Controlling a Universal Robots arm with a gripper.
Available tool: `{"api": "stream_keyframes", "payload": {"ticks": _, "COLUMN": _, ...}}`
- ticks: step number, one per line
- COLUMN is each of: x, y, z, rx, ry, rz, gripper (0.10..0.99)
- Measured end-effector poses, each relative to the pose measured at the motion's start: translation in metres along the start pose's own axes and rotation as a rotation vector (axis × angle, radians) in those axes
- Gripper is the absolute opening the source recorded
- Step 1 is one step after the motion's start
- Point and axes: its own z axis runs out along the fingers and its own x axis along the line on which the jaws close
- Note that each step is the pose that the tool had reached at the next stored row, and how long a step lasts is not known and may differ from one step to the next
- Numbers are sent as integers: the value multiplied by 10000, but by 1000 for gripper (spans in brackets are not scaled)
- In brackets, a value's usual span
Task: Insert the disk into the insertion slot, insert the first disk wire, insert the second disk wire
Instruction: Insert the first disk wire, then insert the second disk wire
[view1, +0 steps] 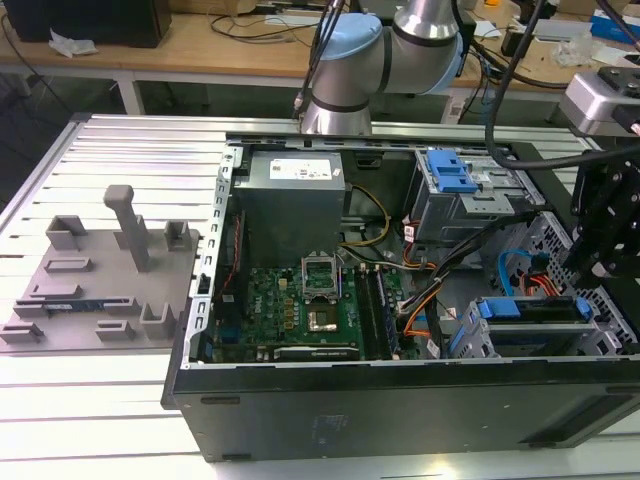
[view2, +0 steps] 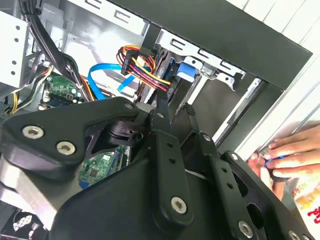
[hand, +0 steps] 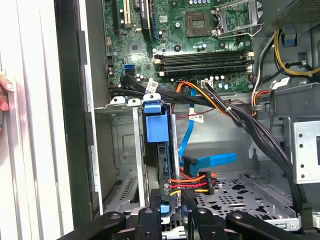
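The disk (view1: 535, 310) in its blue carrier sits inside the insertion slot (view1: 470, 342) of the grey cage at the case's front, on the exterior view's right. In the first wrist view the disk (hand: 156, 127) shows edge-on between the slot's metal walls (hand: 125, 150). A wire of red, yellow and orange strands (hand: 185, 184) runs to the disk's rear end. There my gripper (hand: 171, 201) is part open near its black plug. The second wrist view has the same wire (view2: 150, 75) ending at my gripper (view2: 176, 102). A blue flat wire (hand: 210, 161) hangs loose beside it.
A taller cage with a blue latch (view1: 450, 175) stands behind the gripper (view1: 600, 250). The motherboard (view1: 300, 300) and power supply (view1: 290, 200) take up the case's middle. A grey fixture plate (view1: 100, 280) lies at the exterior view's left. A person's hand (view2: 290, 155) rests outside the case wall.
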Motion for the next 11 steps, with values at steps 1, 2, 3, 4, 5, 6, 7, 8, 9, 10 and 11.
{"api": "stream_keyframes", "payload": {"ticks": 1, "x": 0, "y": 0, "z": 0, "rx": 0, "ry": 0, "rz": 0, "gripper": 302}}
{"api": "stream_keyframes", "payload": {"ticks": 2, "x": 0, "y": 0, "z": -2, "rx": 0, "ry": 3, "rz": 0, "gripper": 302}}
{"api": "stream_keyframes", "payload": {"ticks": 3, "x": 0, "y": 0, "z": -6, "rx": 0, "ry": 2, "rz": 1, "gripper": 302}}
{"api": "stream_keyframes", "payload": {"ticks": 4, "x": 1, "y": 0, "z": -10, "rx": 1, "ry": 2, "rz": 1, "gripper": 302}}
{"api": "stream_keyframes", "payload": {"ticks": 5, "x": 0, "y": 0, "z": -10, "rx": 0, "ry": 2, "rz": 0, "gripper": 302}}
{"api": "stream_keyframes", "payload": {"ticks": 6, "x": 0, "y": 0, "z": -11, "rx": 1, "ry": 2, "rz": 1, "gripper": 302}}
{"api": "stream_keyframes", "payload": {"ticks": 7, "x": 0, "y": 0, "z": -11, "rx": 0, "ry": 2, "rz": 0, "gripper": 302}}
{"api": "stream_keyframes", "payload": {"ticks": 8, "x": 1, "y": 0, "z": -12, "rx": 1, "ry": 2, "rz": 1, "gripper": 302}}
{"api": "stream_keyframes", "payload": {"ticks": 9, "x": 1, "y": 0, "z": -12, "rx": 0, "ry": 2, "rz": 0, "gripper": 302}}
{"api": "stream_keyframes", "payload": {"ticks": 10, "x": 0, "y": 0, "z": -12, "rx": 0, "ry": 2, "rz": 0, "gripper": 302}}
{"api": "stream_keyframes", "payload": {"ticks": 11, "x": 0, "y": 0, "z": -12, "rx": 0, "ry": 2, "rz": 0, "gripper": 302}}
